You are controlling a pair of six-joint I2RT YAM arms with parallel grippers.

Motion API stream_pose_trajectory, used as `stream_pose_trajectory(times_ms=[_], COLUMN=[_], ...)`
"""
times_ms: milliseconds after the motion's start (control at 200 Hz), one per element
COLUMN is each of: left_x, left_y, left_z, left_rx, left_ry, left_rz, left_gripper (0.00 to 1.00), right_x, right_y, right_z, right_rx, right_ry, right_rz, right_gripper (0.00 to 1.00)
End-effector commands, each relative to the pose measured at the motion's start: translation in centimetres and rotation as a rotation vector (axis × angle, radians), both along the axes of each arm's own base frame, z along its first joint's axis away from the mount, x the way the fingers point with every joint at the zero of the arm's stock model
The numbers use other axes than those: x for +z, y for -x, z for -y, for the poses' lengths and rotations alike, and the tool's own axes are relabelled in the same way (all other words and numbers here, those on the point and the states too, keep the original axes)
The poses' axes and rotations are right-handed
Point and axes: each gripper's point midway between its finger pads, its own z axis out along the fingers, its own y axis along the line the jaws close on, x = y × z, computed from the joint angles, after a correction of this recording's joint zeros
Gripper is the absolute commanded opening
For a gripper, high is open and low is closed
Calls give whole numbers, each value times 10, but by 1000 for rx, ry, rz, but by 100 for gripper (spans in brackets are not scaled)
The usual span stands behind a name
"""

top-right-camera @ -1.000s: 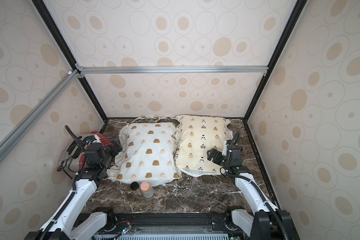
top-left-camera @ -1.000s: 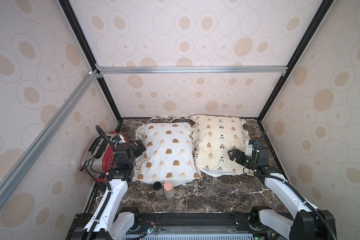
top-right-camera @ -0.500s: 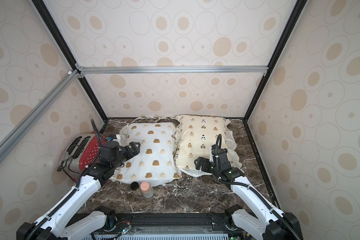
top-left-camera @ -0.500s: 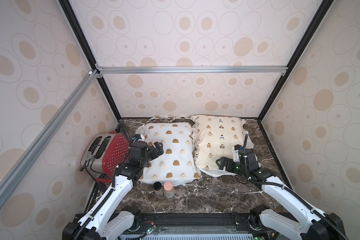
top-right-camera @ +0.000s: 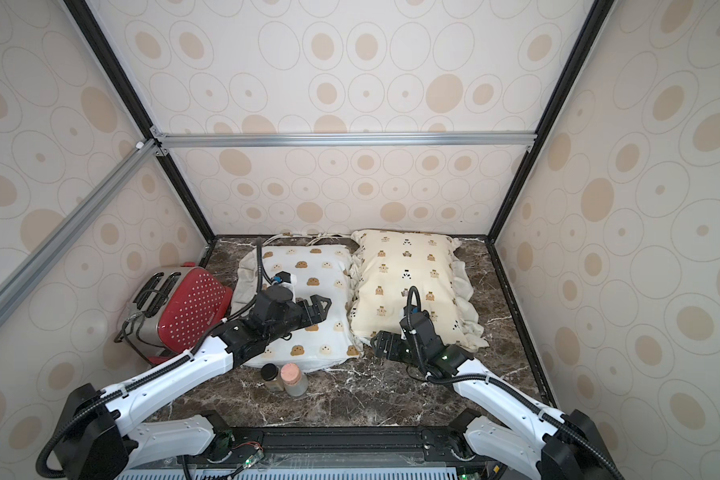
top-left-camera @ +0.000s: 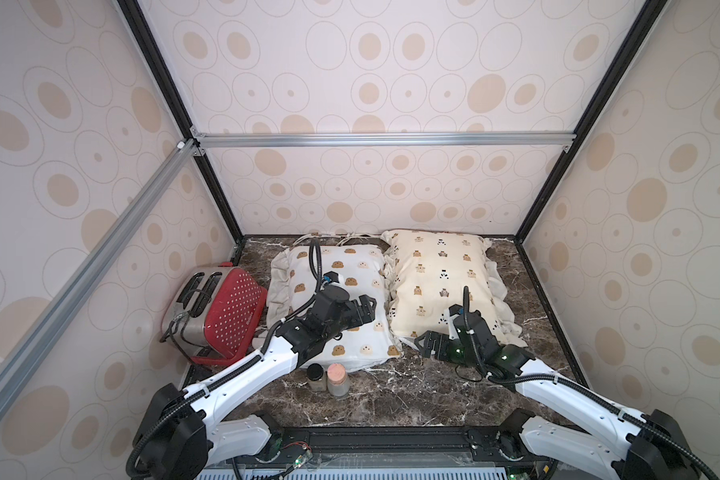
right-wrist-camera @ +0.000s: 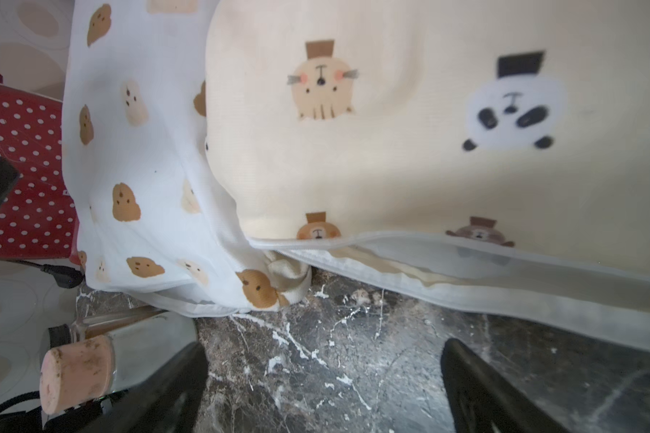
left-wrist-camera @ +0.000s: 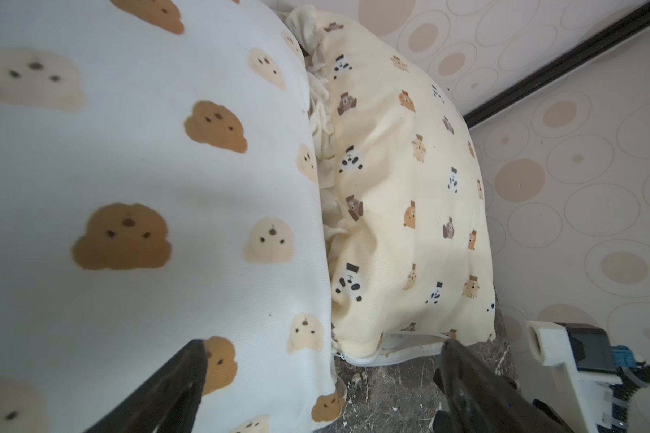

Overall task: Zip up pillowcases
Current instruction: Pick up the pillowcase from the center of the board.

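To shut the cream pillow (top-left-camera: pixel 437 270) cleanly, start from its near edge, gaping there along the zip (right-wrist-camera: pixel 353 240) just above the table (top-left-camera: pixel 391 395). Find the slider first: not made out in any view, probably tucked at the corner beside the white pillow (top-left-camera: pixel 341 266). Bring the right gripper (top-left-camera: pixel 424 345), jaws wide apart and empty, low over the table just in front of that seam, onto the pull tab rather than the fabric. Use the left gripper (top-left-camera: pixel 370 306) too, likewise spread and holding nothing, hovering above the white pillow's near right part. Shift it across and pin the cream corner, giving the zip something to pull against. Draw along the seam in one straight line, keeping both tapes flat and the ruffle out of the teeth. Stay clear of the jars (top-left-camera: pixel 327 378) in front of the white pillow and the toaster (top-left-camera: pixel 225 311) by the left wall. Leave the white pillow, lying flat at the back and touching the cream one, for afterwards.
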Motion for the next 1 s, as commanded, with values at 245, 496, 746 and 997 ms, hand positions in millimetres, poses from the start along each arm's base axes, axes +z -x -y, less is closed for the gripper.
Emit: stream_pose_trajectory(times_ms=[245, 496, 746, 997], left_x=[3, -18, -41, -57], left_y=[0, -5, -12, -18], left_z=[69, 99, 106, 115], left_rx=[-86, -97, -101, -104], left_ry=[107, 123, 82, 56], left_rz=[-1, -44, -52, -77], left_gripper=[79, 74, 70, 73], right_x=[-11, -17, -18, -12], right_y=[3, 3, 4, 2], right_z=[-5, -5, -8, 1], right_rx=[-37, -35, 2, 9], right_ry=[-23, -8, 6, 60], right_rz=[-35, -46, -35, -6], right_gripper=[100, 100, 100, 99])
